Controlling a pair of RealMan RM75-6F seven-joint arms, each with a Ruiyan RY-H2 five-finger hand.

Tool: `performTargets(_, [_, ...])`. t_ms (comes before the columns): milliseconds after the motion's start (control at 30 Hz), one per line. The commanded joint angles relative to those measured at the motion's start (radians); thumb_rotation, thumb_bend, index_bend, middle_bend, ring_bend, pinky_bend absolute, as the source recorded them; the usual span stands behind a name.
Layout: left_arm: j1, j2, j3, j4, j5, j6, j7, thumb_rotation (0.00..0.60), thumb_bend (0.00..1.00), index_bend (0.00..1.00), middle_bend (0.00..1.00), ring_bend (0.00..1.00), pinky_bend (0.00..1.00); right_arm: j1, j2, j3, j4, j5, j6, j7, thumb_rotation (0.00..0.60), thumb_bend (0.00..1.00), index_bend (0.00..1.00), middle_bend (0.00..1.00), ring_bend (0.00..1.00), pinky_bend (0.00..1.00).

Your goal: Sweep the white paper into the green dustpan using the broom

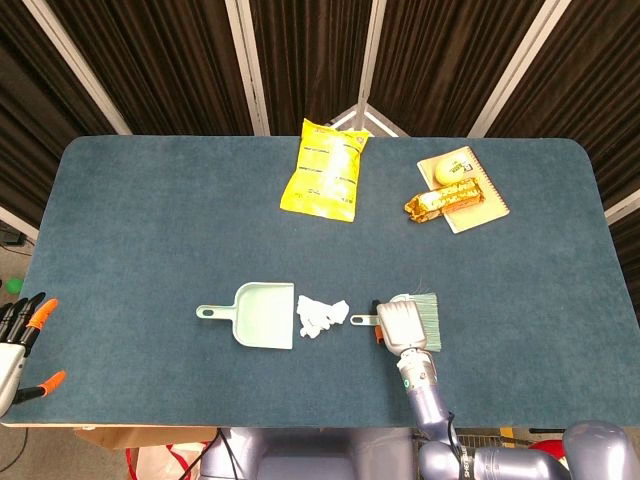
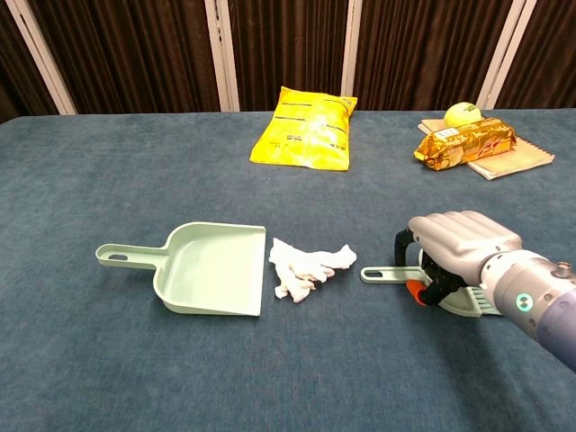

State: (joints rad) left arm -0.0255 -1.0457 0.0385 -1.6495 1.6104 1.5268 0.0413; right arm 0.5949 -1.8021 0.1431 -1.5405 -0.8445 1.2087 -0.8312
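The green dustpan [image 1: 262, 314] [image 2: 211, 270] lies flat with its mouth facing right. Crumpled white paper [image 1: 320, 314] [image 2: 306, 265] sits just outside that mouth. Right of the paper lies the green broom [image 1: 428, 312], its handle [image 2: 382, 273] pointing at the paper. My right hand [image 1: 400, 325] [image 2: 461, 241] rests low on the broom's head, fingers curved down over its neck and thumb against the handle. The broom lies flat on the table. My left hand [image 1: 18, 335] hangs over the table's left edge, fingers spread, holding nothing.
At the back of the blue table [image 1: 150, 230] lie a yellow snack bag [image 1: 325, 170] [image 2: 308, 128], a gold packet [image 1: 445, 202] [image 2: 466, 142] and a yellow ball [image 2: 463, 113] on a notebook [image 1: 478, 200].
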Motion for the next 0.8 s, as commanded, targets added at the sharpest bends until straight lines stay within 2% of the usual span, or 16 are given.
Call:
performTargets(33, [0.000,0.000,0.000,0.001,0.001,0.001,0.000,0.600,0.00,0.00,0.00,0.00,0.00,-0.001,0.006,-0.001,-0.012,-0.011,0.002,0.008,0.600,0.51,0.73,0.90,0.92,0.86])
performTargets(600, [0.001,0.003,-0.003,-0.013,-0.012,-0.004,0.013,0.600,0.00,0.00,0.00,0.00,0.00,0.006,0.105,0.028,-0.171,-0.070,0.041,0.031,0.600,0.51,0.77,0.90,0.92,0.86])
performTargets(800, [-0.022,0.019,-0.020,-0.050,-0.025,-0.029,0.059,0.600,0.00,0.00,0.00,0.00,0.00,0.011,0.135,0.041,-0.214,-0.068,0.048,0.033,0.600,0.51,0.77,0.90,0.92,0.86])
